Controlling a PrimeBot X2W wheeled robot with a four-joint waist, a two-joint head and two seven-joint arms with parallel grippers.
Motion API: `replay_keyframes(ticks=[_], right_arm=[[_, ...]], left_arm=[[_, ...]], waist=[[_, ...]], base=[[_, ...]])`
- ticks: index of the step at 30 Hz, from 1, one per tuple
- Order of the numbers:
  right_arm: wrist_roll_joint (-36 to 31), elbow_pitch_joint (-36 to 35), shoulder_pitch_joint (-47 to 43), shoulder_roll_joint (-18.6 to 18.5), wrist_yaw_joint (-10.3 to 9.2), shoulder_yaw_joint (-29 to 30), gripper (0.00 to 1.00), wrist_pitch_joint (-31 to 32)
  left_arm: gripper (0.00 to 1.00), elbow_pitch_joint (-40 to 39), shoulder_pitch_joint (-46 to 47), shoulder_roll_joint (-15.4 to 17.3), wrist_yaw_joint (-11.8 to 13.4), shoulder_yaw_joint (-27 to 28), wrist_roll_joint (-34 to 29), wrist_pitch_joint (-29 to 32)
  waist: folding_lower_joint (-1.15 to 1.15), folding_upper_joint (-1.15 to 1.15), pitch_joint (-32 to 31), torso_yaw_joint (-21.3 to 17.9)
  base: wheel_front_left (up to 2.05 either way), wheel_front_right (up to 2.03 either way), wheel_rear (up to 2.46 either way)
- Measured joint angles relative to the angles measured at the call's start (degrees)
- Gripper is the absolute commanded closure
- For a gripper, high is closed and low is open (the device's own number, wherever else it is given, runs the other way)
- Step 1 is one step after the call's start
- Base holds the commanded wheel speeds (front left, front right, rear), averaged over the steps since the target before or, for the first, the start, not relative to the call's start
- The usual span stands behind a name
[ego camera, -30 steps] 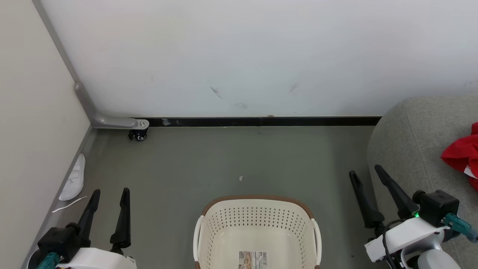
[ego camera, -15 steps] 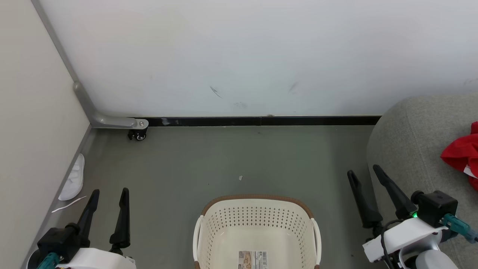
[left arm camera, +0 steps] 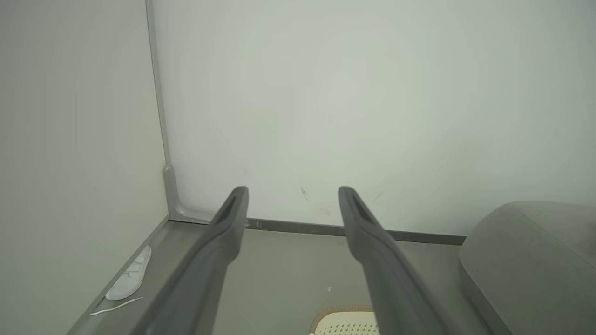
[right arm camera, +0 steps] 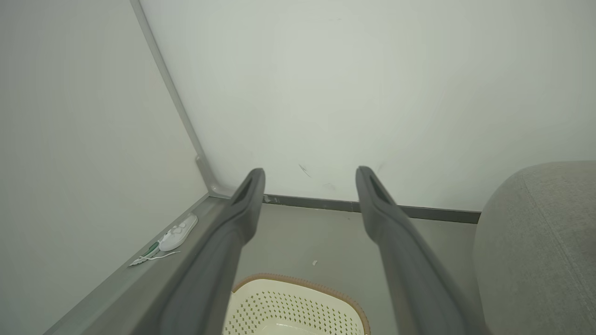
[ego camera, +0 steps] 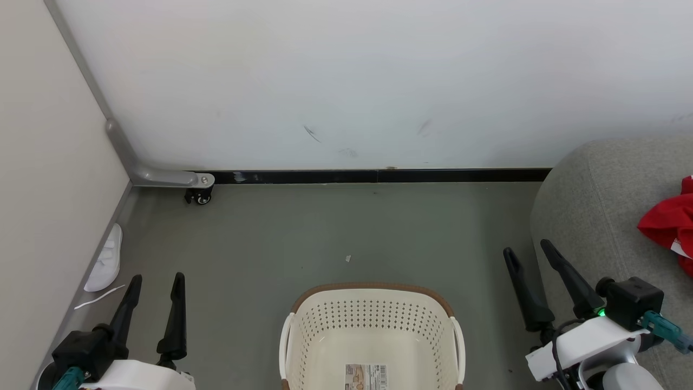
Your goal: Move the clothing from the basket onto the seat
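The left gripper [ego camera: 158, 277] and right gripper [ego camera: 525, 247] are held apart, empty. The clothing [ego camera: 668, 225] is spotted on the seat [ego camera: 590, 206] at three o'clock. The basket [ego camera: 373, 317] at six looks bare, but a leftover could be missed at its cropped near end.

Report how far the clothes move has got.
Done: soft red fabric clothing lies on the light grey upholstered sofa; the cream perforated plastic basket holds just a label. In hand: nothing; the left gripper and right gripper are open, empty. Left: nothing visible, though the basket's near end is cut off.
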State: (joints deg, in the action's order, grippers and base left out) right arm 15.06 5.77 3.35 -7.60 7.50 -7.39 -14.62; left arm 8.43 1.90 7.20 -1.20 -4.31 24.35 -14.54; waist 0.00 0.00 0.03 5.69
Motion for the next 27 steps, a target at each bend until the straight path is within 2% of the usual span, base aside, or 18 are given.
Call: replay_keyframes(ticks=[1,2,8,12,27], right_arm=[[0.0,0.0,-0.01,0.0,0.0,0.0,0.0,0.0],[0.0,-0.01,-0.02,0.0,0.0,0.0,1.0,0.0],[0.03,2.89,-2.87,1.09,0.0,-0.92,1.0,0.02],[1.29,3.19,-3.37,1.33,0.0,-0.92,1.0,0.02],[14.54,2.41,-3.39,1.99,0.0,0.44,1.0,1.63]], left_arm=[[0.0,0.05,0.0,-0.04,-0.02,0.1,-0.16,0.0],[1.0,0.07,0.0,-0.08,-0.07,0.16,-0.25,0.0],[1.0,3.27,-1.2,-1.97,-0.2,-0.53,-0.16,0.18],[1.0,3.97,-1.43,-2.09,-0.21,-0.18,1.42,0.94],[1.0,5.36,-1.25,-2.46,-0.99,1.49,12.21,4.57]], waist=[[0.0,0.0,0.0,-0.01],[0.0,0.0,-0.01,-0.02],[0.0,0.0,-0.01,-0.04],[0.0,0.0,0.0,-0.08],[0.04,0.0,-0.02,-0.64]], base=[[0.0,0.0,0.0],[0.0,0.0,0.0],[0.0,0.0,0.0],[0.0,0.0,0.0],[0.0,0.0,0.0]])
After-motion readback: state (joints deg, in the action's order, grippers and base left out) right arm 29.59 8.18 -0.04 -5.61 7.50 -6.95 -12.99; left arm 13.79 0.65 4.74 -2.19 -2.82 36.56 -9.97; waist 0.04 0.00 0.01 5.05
